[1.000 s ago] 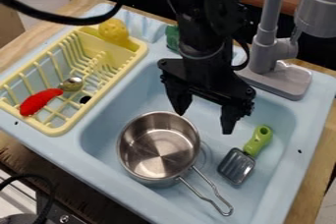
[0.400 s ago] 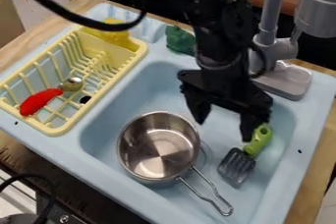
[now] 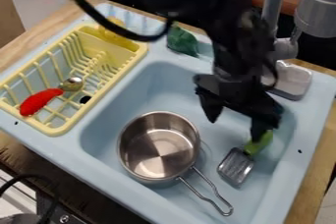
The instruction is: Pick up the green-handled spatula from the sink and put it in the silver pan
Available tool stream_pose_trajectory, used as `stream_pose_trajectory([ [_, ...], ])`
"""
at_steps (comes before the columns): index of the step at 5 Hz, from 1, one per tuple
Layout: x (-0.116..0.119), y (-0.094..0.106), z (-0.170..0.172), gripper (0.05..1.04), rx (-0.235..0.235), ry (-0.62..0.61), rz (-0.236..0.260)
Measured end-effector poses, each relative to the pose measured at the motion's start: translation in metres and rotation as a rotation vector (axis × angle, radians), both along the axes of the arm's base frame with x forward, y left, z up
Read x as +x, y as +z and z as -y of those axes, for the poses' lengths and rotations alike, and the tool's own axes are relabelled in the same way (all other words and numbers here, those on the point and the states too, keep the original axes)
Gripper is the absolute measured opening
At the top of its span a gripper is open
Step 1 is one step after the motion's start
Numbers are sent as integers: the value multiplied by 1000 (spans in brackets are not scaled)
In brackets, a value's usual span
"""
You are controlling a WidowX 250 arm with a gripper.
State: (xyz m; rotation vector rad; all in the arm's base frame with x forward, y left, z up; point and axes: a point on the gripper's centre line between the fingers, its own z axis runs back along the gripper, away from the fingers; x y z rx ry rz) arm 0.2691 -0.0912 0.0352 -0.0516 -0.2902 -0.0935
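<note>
The tool (image 3: 235, 128) hangs with its fingers apart, one at the handle of the green spatula (image 3: 236, 166), at the saucepan's (image 3: 158, 153) four o'clock; that handle points toward one o'clock, likely leaving it reachable.

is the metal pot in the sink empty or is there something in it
Empty: the metal pot sits upright in the sink, and its bare, shiny bottom shows.

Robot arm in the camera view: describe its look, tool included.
The jointed black robot arm has bulky segments and a thick black cable that hangs in a loop. Its black two-finger tool has a wide crosspiece and tapering fingers.
</note>
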Motion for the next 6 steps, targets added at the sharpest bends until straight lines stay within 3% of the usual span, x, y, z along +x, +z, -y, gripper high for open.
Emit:
stream_pose_trajectory([
  [1,6,-12,5,999,-11,-19,1],
  [2,9,-15,13,999,-57,-51,15],
  [5,13,-30,10,956,51,34,-17],
  [6,12,-30,12,701,40,42,-19],
])
